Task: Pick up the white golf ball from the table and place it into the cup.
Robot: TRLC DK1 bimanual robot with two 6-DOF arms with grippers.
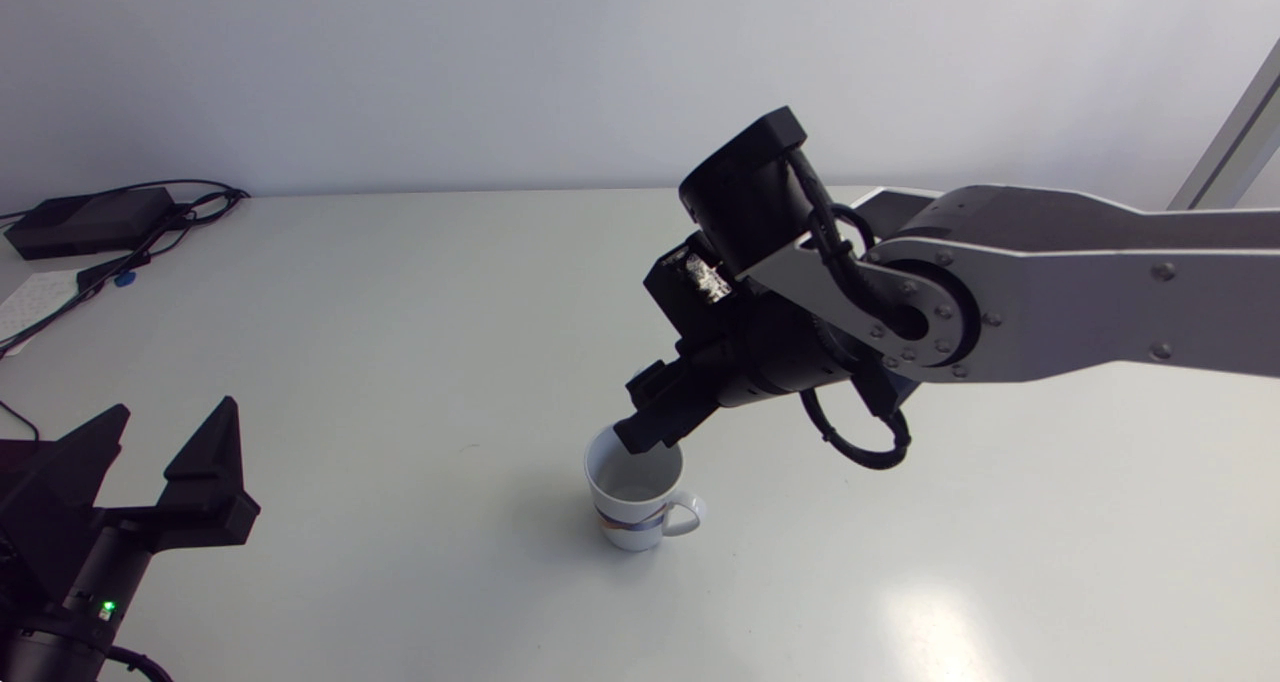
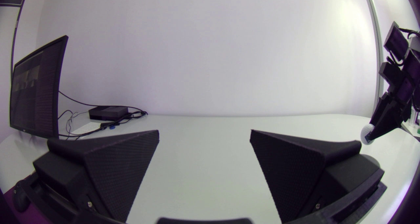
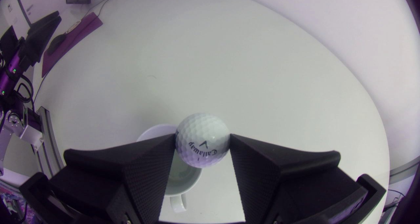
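Right now the right gripper (image 1: 640, 437) is clamped on the white golf ball (image 3: 201, 140), one wedge finger pressing each side. It holds the ball in the air just above the white mug (image 1: 625, 522), which stands near the middle of the table (image 1: 400, 312). In the head view the fingertips hang at the far rim of the mug's mouth. In the right wrist view the ball sits over the far edge of the opening, with most of the bowl showing nearer, under and between the fingers.

The step in hand looks like the release. To do it well, I would bring the ball a little nearer so it is centred over the opening, lower it close to the rim, then part the fingers slowly so it drops straight in. A golf ball is hard and lively. Let go from height or off-centre, it could clip the rim and roll away across the smooth tabletop. The mug is light enough that a finger knocking its wall or its handle (image 1: 690, 512), which points right, might tip it.

Nothing stands between ball and mug. The left gripper (image 1: 175, 407) rests at the near left with its fingers spread and nothing between them, well apart from the mug. A black box (image 1: 90, 220) and its cables (image 1: 150, 247) lie at the far left corner, out of the way.
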